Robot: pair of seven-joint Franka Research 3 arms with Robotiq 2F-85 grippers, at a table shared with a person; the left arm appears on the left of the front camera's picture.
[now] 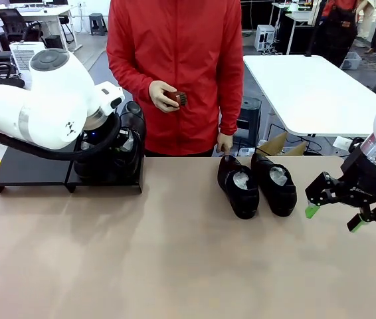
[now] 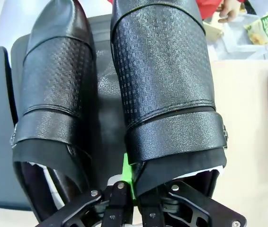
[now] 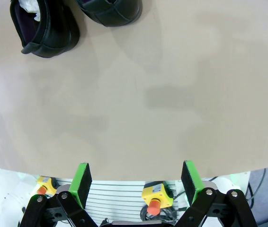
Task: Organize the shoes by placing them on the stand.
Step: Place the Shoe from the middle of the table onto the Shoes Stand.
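Black shoe (image 2: 165, 85) on the stand (image 1: 32, 169), our left tool (image 2: 129, 180) clamped on it, right tool (image 1: 335, 218) apart; we'd release next

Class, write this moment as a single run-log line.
left end effector: shut on shoe at stand | right end effector: open, empty | two shoes on table | person's hand: brush

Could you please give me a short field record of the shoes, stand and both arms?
stand: at the table's left end
held shoe: on the stand's right section
neighbouring shoe: beside it, same section
loose shoes: side by side on the table, near the person
left jaws: shut on the held shoe's heel rim
right jaws: open above the table, holding nothing
brush: in the person's hand
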